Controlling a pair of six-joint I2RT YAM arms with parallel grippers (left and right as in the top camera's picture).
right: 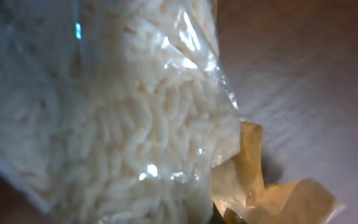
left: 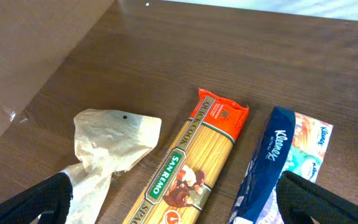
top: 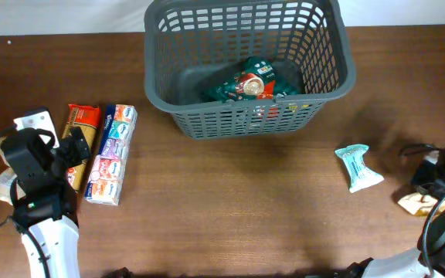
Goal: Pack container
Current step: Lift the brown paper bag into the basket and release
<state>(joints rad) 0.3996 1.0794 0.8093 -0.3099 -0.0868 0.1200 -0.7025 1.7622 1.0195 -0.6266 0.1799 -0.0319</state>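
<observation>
Overhead: basket [top: 230, 122] top centre, green packet [top: 249, 83] inside. Right gripper [top: 433, 177] at right edge.
Left wrist: I read the left gripper [left: 179, 202] spread wide, empty. Pasta [left: 191, 168] lower centre, tissues [left: 272, 162] right.
Right wrist: rice bag [right: 104, 118] fills frame, so I cannot tell that gripper's opening.

Left hand [left: 173, 190] spread wide, angled downward, right hand [top: 433, 179] low, grip unclear

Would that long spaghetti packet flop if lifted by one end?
Probably stays fairly stiff: the spaghetti packet is packed tight with straight strands. Its glossy film looks slippery. Strands may snap if pinched hard.
</observation>
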